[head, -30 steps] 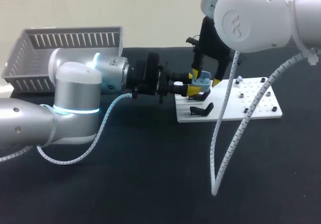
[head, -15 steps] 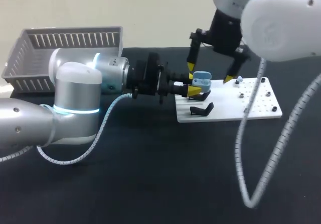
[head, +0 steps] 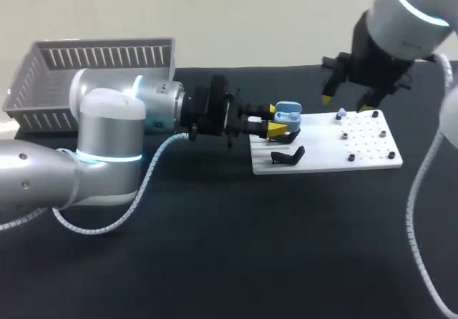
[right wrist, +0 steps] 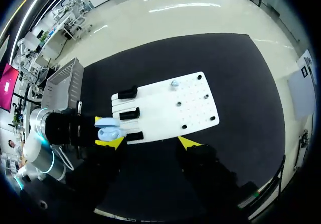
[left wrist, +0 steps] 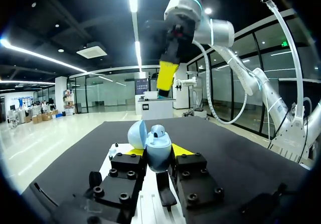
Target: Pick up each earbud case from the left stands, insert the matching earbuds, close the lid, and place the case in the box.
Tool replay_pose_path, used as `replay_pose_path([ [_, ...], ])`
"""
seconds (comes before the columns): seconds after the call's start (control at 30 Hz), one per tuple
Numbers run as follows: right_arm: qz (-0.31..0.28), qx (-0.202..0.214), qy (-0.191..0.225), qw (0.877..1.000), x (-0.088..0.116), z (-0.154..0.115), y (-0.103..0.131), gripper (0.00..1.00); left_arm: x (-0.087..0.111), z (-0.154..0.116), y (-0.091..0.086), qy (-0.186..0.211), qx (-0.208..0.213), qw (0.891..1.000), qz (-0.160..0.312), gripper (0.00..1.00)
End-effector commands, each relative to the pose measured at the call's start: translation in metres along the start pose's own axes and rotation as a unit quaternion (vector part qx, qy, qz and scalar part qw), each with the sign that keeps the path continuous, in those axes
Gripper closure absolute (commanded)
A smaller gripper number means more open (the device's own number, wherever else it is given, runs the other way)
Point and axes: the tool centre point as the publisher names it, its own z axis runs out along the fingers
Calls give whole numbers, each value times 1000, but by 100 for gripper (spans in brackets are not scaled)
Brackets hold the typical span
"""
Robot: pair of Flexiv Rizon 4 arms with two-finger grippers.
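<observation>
Two-handed loading, mid-step.
Black tabletop carries the grey box far left and the white stand board. My left fingers are clamped on the blue earbud case, lid open, just above the board's left stands, likely steadying it for loading. My right fingers hang apart above the small pale earbud, probably the next one to fetch.

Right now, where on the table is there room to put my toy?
The table in front of the board is bare. The board's stand end is crowded: the left pincer grips the case there. The right pincer hangs above the other end.
</observation>
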Motion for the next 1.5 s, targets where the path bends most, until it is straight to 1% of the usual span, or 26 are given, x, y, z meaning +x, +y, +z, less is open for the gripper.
replay_pose_path([
  [0.03, 1, -28, -32, 999, -14, 15, -12, 40, 1, 0, -1, -1, -3, 1000, 2, 100],
  [0.13, -2, -21, -22, 1000, -26, 25, -15, 40, 1, 0, -1, -1, -3, 1000, 2, 100],
  [0.17, -4, -19, -17, 1000, -30, 29, -16, 36, 1, 0, -1, -1, -3, 1000, 2, 100],
  [0.3, -8, -12, -4, 1000, -45, 44, -22, 36, 1, 0, -1, -1, -3, 1000, 2, 100],
  [0.4, -12, -7, 8, 1000, -54, 54, -28, 32, 1, 0, -1, -1, -3, 1000, 2, 100],
  [0.47, -16, -5, 16, 1000, -58, 61, -30, 31, 1, 0, -1, -1, -3, 1000, 2, 100],
  [0.57, -21, -5, 24, 999, -64, 70, -34, 34, 1, 0, -1, -1, -3, 1000, 2, 100],
  [0.67, -27, -6, 29, 999, -67, 77, -37, 40, 1, 0, -1, -1, -3, 1000, 2, 100],
  [0.73, -29, -7, 36, 999, -68, 84, -40, 39, 1, 0, -1, -1, -3, 1000, 2, 100],
  [1.03, -38, -10, 61, 997, -71, 110, -48, 45, 1, 0, -1, -1, -3, 1000, 2, 100],
  [1.5, -36, -18, 87, 995, -70, 140, -53, 49, 1, 0, -1, -1, -3, 1000, 2, 100],
])
